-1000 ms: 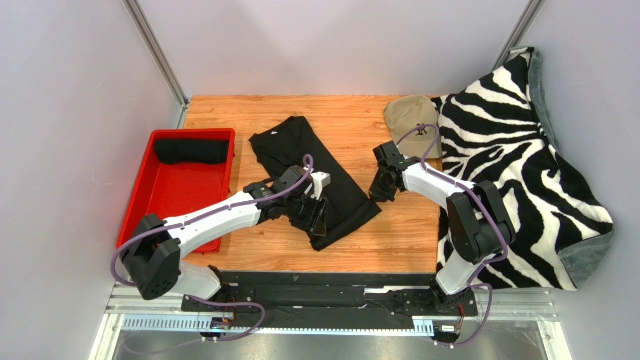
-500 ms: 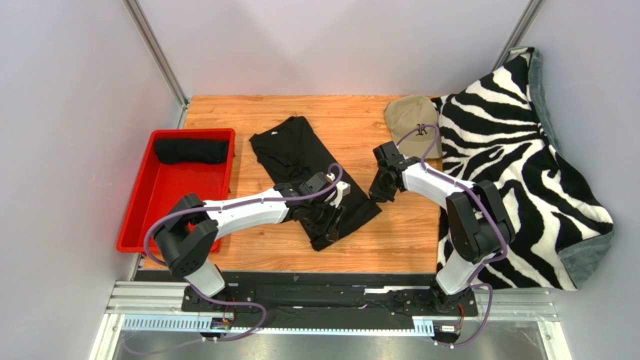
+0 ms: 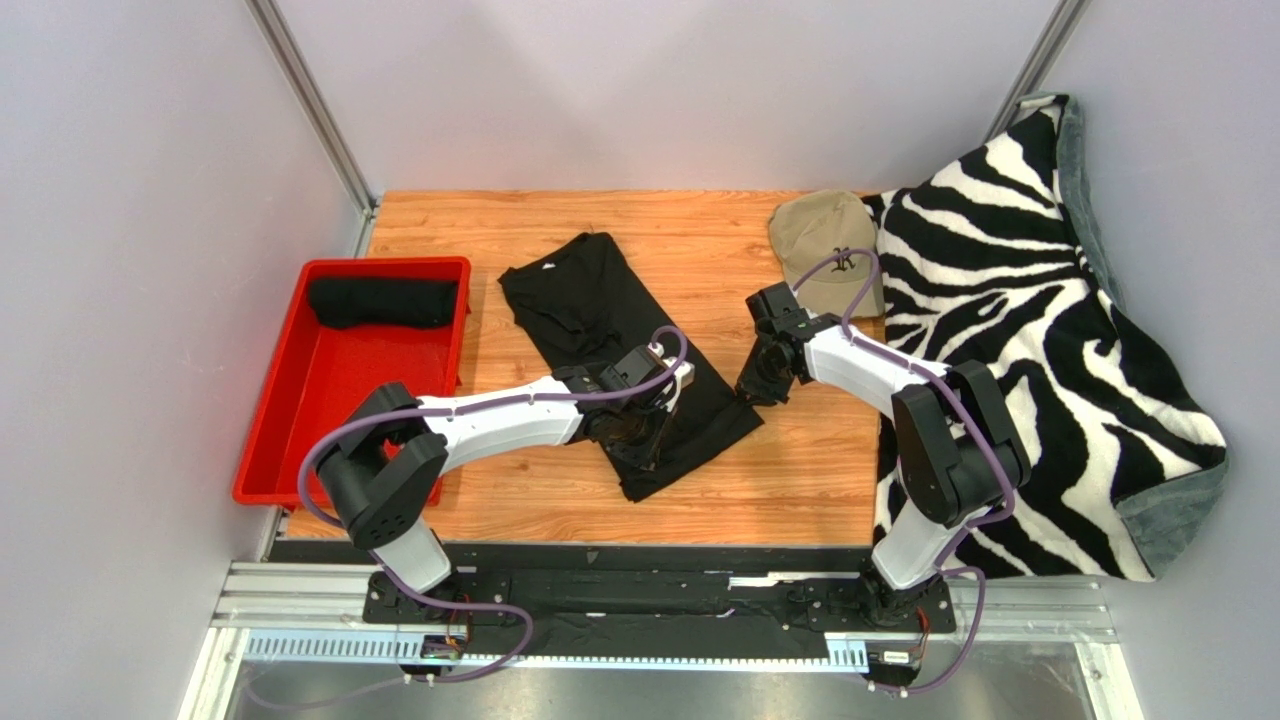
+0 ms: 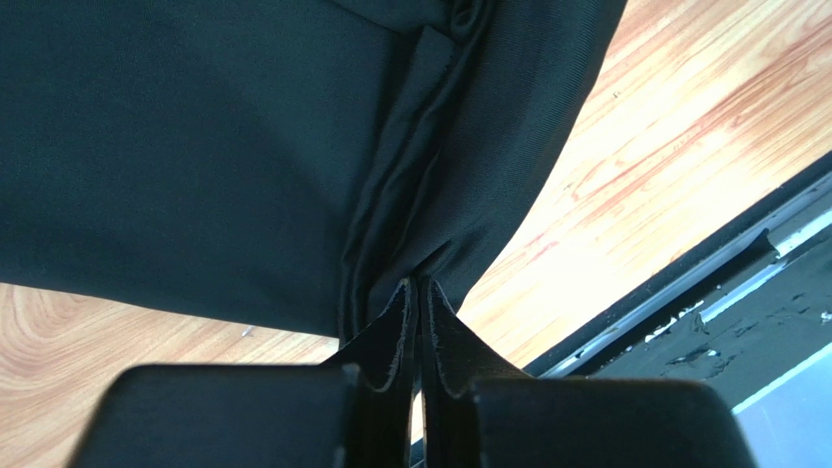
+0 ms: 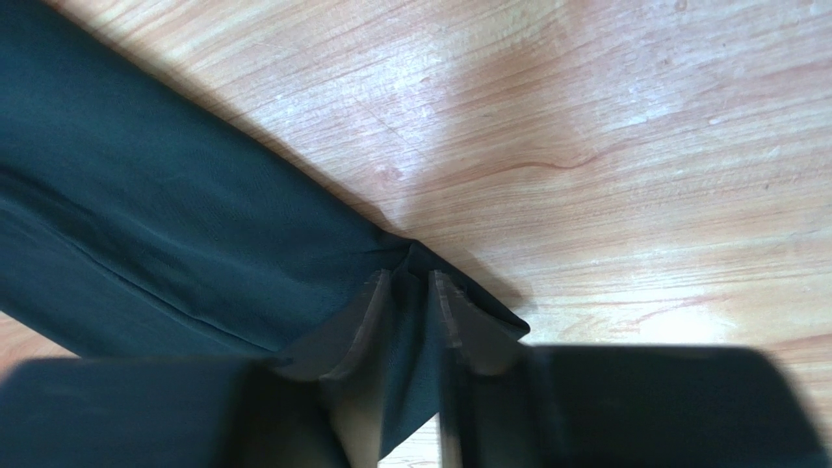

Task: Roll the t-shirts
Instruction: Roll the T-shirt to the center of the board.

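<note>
T-shirt collar label unreadably small.

Wooden tabletop recorded at frame centre, enclosed by pale grey walls. Metal post noted upper left, second post upper right. Lighting even.

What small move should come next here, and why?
The left tool is shut and the right tool slightly open on the near end of the long-folded plain black cotton t-shirt, which lies flat, unrolled. Probably lift both slightly and turn that end over toward the collar to start the roll.
</note>
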Action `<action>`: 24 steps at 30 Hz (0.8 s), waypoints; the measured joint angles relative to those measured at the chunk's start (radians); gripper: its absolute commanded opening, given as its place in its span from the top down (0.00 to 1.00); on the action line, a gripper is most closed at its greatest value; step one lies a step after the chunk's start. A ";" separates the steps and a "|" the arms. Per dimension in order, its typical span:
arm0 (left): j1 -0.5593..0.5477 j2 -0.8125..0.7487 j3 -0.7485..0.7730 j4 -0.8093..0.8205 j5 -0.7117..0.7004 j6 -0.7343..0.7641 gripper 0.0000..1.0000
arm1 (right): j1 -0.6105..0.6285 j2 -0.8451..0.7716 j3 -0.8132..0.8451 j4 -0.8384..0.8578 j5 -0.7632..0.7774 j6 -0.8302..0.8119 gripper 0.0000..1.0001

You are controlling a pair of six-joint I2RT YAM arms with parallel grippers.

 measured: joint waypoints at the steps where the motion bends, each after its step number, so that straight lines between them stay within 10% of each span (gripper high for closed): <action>1: 0.000 0.002 0.000 0.000 -0.001 0.000 0.96 | 0.000 -0.001 0.000 0.002 0.000 0.000 0.69; 24: 0.063 0.037 -0.053 0.074 0.049 -0.075 1.00 | 0.183 -0.285 -0.184 0.091 0.079 -0.028 0.75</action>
